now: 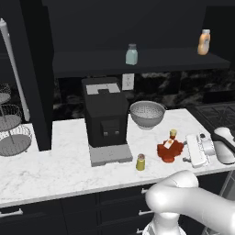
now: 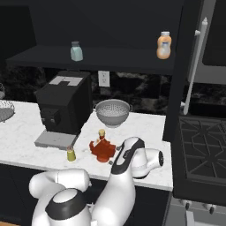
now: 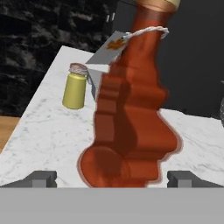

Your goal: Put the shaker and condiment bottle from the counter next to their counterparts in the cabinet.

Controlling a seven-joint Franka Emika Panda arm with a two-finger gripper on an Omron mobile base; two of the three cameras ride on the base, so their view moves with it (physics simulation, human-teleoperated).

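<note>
Claw (image 3: 112,178) gapes wide around the upright condiment bottle (image 3: 131,118), whose neck points straight up.

Both base views overlook the counter (image 1: 55,160) from behind; the hand view sits close to the condiment bottle (image 3: 131,118).

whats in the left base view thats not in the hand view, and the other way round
Left base view alone: the cabinet shelf with the blue-green shaker and orange bottle, the coffee machine, colander and wire baskets.

Hand view alone: the open gripper with a finger tip on each side of the condiment bottle's base, close up.

Both: the red condiment bottle, the yellow shaker and the marble counter.
</note>
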